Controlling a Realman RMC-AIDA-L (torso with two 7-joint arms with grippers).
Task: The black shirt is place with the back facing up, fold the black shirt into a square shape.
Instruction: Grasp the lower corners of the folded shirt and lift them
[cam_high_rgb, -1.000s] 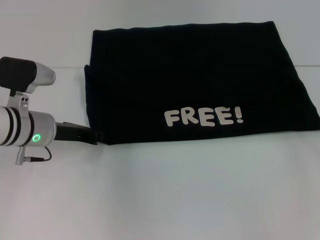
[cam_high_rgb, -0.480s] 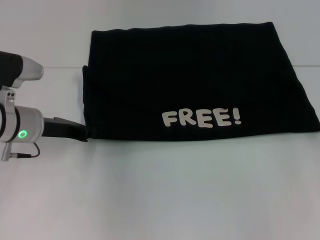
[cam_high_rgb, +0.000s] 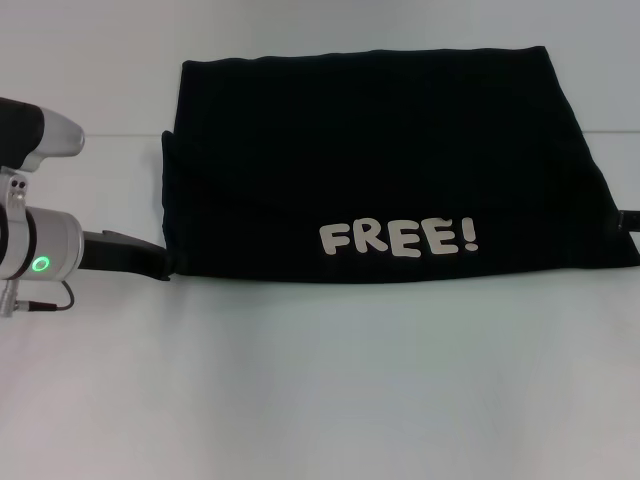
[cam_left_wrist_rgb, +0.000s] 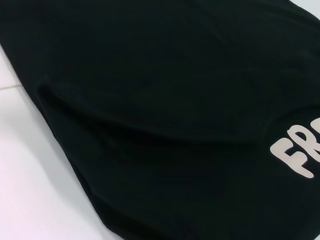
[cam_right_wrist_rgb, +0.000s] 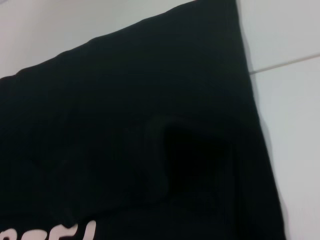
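The left gripper (cam_high_rgb: 165, 265) reaches in low from the robot's left, its silver wrist with a green light showing at the picture's edge and its black fingers stretched flat along the white table (cam_high_rgb: 320, 380). The fingertips meet the near left corner of the black shirt (cam_high_rgb: 380, 160). Black fingers against black cloth are pressed together, pinching the hem. The left wrist view shows white table at the left and dark cloth close up, with a soft ridge running across it and the start of the pale lettering.

The right gripper (cam_high_rgb: 628, 221) shows only as a small dark tip at the far right edge of the head view, touching or just beside the shirt's right edge. Its grasp cannot be told. The right wrist view looks onto the cloth near its right border, with a shallow dark hollow in the fabric.

The shirt lies flat across the middle and back of the table, already folded into a wide rectangle, with off-white "FREE!" lettering (cam_high_rgb: 398, 238) facing up near its front edge.

Judging from this, the step in hand seems to be taking hold of the two side edges for one more fold. The next move likely calls for firm grips on the layered corners, then carrying one side over the other so the rectangle becomes a square without the layers slipping.
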